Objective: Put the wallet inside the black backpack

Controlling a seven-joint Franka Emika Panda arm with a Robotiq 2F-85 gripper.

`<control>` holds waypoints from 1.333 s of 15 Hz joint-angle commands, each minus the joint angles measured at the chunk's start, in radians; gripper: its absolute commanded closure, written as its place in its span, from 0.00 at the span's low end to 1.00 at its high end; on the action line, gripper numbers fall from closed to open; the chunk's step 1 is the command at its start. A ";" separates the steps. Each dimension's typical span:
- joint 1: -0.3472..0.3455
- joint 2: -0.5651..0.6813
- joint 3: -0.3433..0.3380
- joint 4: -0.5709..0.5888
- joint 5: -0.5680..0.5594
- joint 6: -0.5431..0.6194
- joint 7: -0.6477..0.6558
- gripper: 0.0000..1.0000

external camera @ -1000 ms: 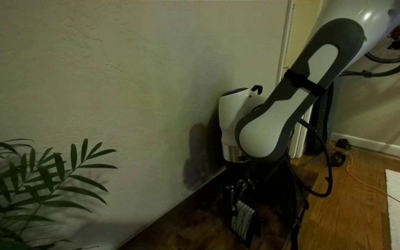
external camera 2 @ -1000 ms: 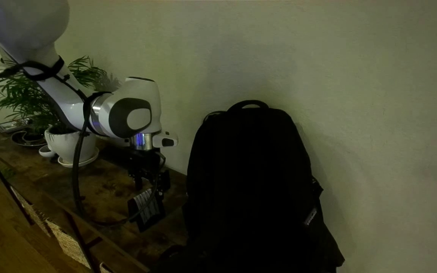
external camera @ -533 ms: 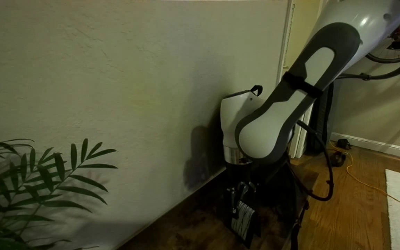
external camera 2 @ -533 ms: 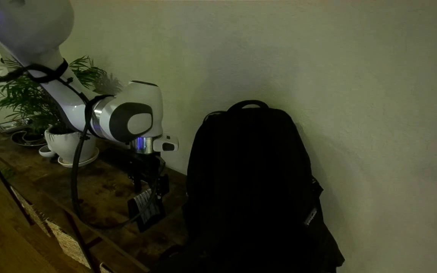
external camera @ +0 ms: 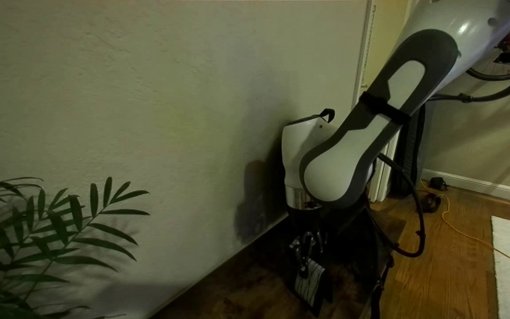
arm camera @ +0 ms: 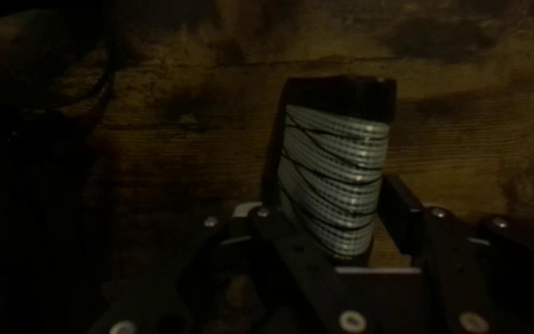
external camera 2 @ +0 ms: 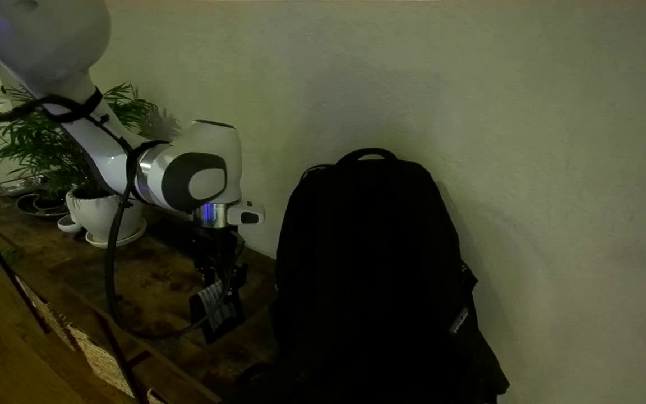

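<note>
The large black fabric backpack (external camera 2: 368,269) fills the lower middle of an exterior view. The two-fingered black gripper (arm camera: 332,204), jaws partly parted, straddles the small dark rectangular wallet (arm camera: 334,171) mid-frame in the wrist view; whether it grips is unclear. Grasping seems in hand; next, squeeze, then lift. The wallet's long axis runs nearly top to bottom there, black end uppermost.

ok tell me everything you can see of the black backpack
The black backpack is large and looks like soft fabric, with a rounded top, a carry loop and a small pale label low on one side. In an exterior view it stands upright before the wall, its bottom cut off. Too dark to tell whether it is open or touches the wall.
</note>
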 commanded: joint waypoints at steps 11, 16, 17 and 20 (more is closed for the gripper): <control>-0.011 -0.028 -0.001 -0.022 0.017 0.055 -0.005 0.96; 0.026 -0.059 -0.060 -0.046 0.002 0.133 0.079 0.96; 0.033 -0.062 -0.072 -0.047 -0.001 0.143 0.094 0.96; 0.059 -0.071 -0.113 -0.051 -0.011 0.163 0.139 0.96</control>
